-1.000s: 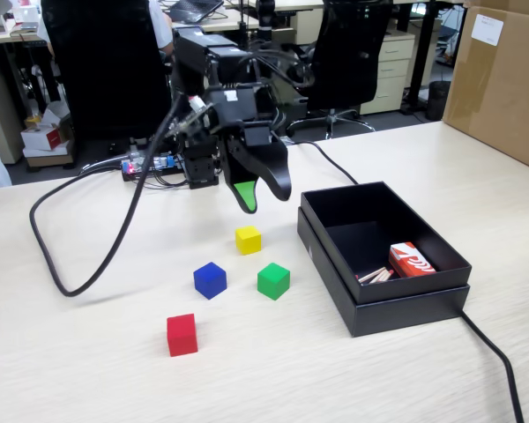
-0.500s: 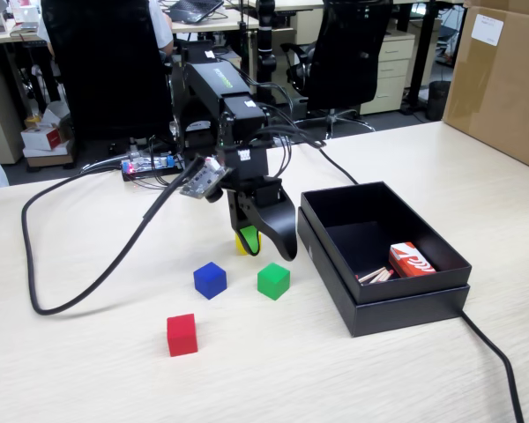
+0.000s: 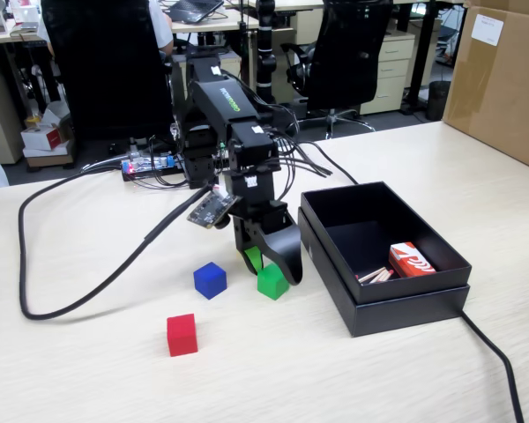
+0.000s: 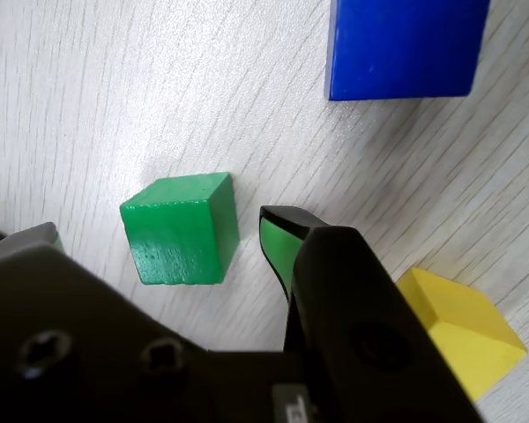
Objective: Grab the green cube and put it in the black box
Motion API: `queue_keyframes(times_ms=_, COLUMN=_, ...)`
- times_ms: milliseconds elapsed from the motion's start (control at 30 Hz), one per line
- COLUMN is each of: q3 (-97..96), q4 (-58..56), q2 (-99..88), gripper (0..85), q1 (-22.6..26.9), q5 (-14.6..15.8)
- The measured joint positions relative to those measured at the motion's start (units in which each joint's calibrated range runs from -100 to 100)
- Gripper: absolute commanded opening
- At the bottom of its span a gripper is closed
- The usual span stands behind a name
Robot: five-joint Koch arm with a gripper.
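The green cube [image 4: 182, 230] is seen resting on the pale wooden table [image 3: 88, 370], near the black box [image 3: 381, 256] and just beside the blue cube [image 3: 209, 279]. It is judged to be light, rigid and hard-edged, with smooth plain faces that may slide a little between the pads, so it is best taken across two opposite flat sides, squarely and near the middle, rather than by a corner. The gripper [image 4: 159, 231] is held apart and lowered around the cube: in the wrist view the green-lined fingertip [image 4: 278, 238] is seen just beside one face with a narrow strip of table between them, while the other jaw shows only as a grey edge at the far side, so no contact is yet shown. The cube lies slightly turned against the jaw line, and some twisting may be expected on closure. Compared with the frame half a second earlier, the arm has been brought forward and down from above the yellow cube [image 4: 463, 330] to the green one, and the cubes themselves have not been moved. A red cube [image 3: 182, 334] stands well apart.
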Motion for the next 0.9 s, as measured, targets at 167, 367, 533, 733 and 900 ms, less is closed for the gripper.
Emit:
queue_keyframes(times_ms=167, q3=0.2, q4=0.0, q2=2.2, gripper=32.8, q1=-0.2, q5=-0.5)
queue_keyframes(times_ms=367, q3=1.3, q4=-0.1, q2=3.0, gripper=6.0, q1=-0.2, q5=-0.7)
queue_keyframes(times_ms=533, q3=1.3, q4=-0.1, q2=3.0, gripper=0.9, q1=-0.2, q5=-0.8)
queue_keyframes(times_ms=733, q3=1.2, q4=-1.1, q2=1.8, gripper=0.9, q1=-0.3, q5=-0.5)
queue_keyframes(times_ms=900, q3=1.1, q4=-4.6, q2=-11.3, gripper=0.9, q1=-0.1, q5=1.1)
